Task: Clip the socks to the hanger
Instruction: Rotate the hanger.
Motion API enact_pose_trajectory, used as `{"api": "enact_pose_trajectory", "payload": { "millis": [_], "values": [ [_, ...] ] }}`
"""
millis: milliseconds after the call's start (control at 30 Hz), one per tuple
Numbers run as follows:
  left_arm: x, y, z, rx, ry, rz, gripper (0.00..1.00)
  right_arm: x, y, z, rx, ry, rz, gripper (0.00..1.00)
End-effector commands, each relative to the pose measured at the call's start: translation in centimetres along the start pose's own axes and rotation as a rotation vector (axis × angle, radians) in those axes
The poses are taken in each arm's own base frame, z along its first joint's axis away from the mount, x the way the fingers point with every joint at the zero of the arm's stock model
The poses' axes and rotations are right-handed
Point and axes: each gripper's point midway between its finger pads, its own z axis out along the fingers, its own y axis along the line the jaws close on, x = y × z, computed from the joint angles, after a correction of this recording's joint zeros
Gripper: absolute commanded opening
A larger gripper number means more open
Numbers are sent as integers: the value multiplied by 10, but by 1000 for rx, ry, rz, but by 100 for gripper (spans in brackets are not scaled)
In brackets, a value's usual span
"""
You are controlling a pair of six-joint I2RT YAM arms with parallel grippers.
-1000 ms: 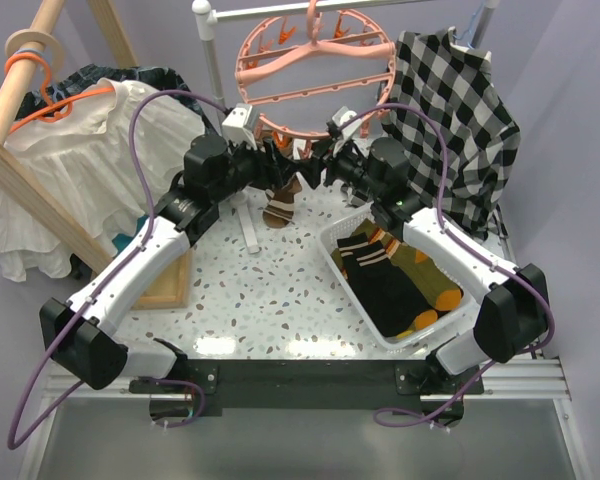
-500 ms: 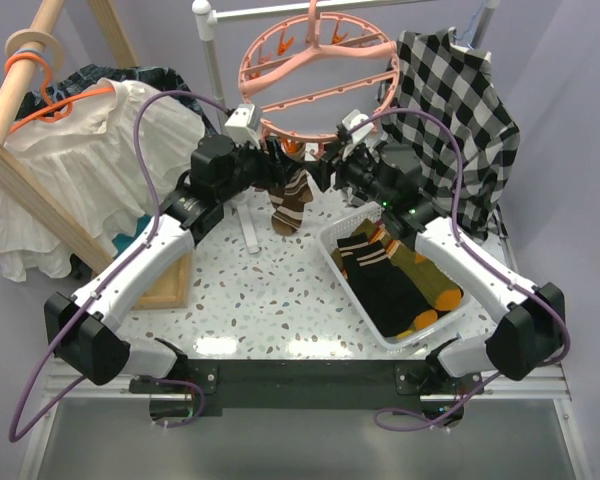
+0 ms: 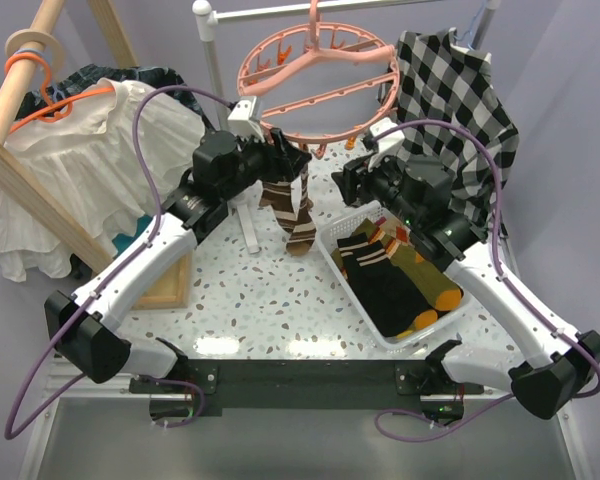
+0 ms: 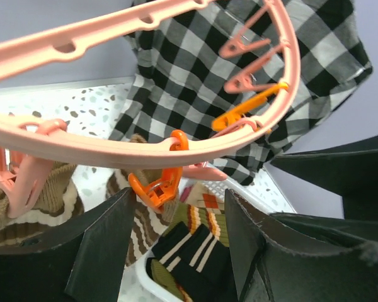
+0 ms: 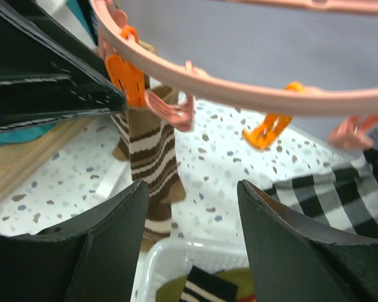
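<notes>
Seeing brown striped sock [image 3: 295, 205] pinned at near rim of hanger [image 3: 325, 136], both grippers empty.
Hangs by its cuff from a pink clip [image 5: 170, 108], just beside left gripper [image 3: 298, 162]. Left jaws apart, orange clip [image 4: 157, 189] showing between them, no contact visible. Right gripper [image 3: 348, 178] parted too, gripping nothing, just right of sock. Other socks [image 3: 390, 275] lying in white basket [image 3: 348, 287] under right arm.

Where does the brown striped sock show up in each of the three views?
Top external: sock at centre, hanging under the ring's near rim.
Left wrist: sock lower left, below the ring.
Right wrist: sock left of centre, under the ring.
Shared landmark: the pink ring.
</notes>
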Motion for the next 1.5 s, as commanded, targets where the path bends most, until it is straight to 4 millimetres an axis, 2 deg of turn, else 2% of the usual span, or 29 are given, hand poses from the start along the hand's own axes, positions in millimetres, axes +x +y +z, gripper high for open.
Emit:
{"api": "enact_pose_trajectory", "payload": {
  "millis": [0,33,167,200,233,300,333,433,567,633,700,733,867,900,1167,1267,1400,1467],
  "values": [
    [-37,-39,-11,78,-101,-4,63,-3,-20,-15,117,38,31,61],
    [-38,-42,-12,79,-104,3,63,-7,-24,-16,130,35,30,61],
    [-36,-32,-17,22,-103,15,62,-16,-39,-13,117,23,93,61],
    [-34,-30,-17,13,-101,20,62,-16,-36,-11,71,21,129,61],
    [-35,-30,-18,10,-101,22,62,-22,-52,-11,82,-7,141,61],
    [-31,-28,-19,2,-87,26,62,-28,-67,-8,91,-44,139,61],
    [-30,-28,-20,0,-83,27,62,-28,-64,-5,51,-51,132,61],
    [-31,-23,-20,-26,-86,29,62,-30,-74,5,18,-79,128,62],
    [-29,-17,-19,-49,-82,41,62,-29,-97,15,29,-108,102,63],
    [-27,-15,-18,-57,-77,49,62,-28,-116,20,53,-116,93,63],
    [-27,-12,-17,-67,-78,59,62,-34,-122,22,9,-150,72,63],
    [-26,-10,-17,-76,-74,62,62,-27,-124,29,-7,-137,80,63],
    [-34,-12,-19,-82,-86,77,62,-28,-110,42,-146,-140,51,63],
    [-37,-12,-19,-83,-92,81,62,-34,-101,42,-197,-161,44,63],
    [-45,-14,-32,-90,-100,104,62,-39,-82,42,-299,-185,14,60],
    [-48,-16,-38,-90,-105,112,62,-39,-68,41,-316,-169,0,60],
    [-52,-16,-47,-99,-113,127,63,-27,-35,43,-339,-119,-38,60],
    [-49,-14,-49,-105,-107,131,63,-25,-25,41,-335,-107,-45,60]
  ]
}}
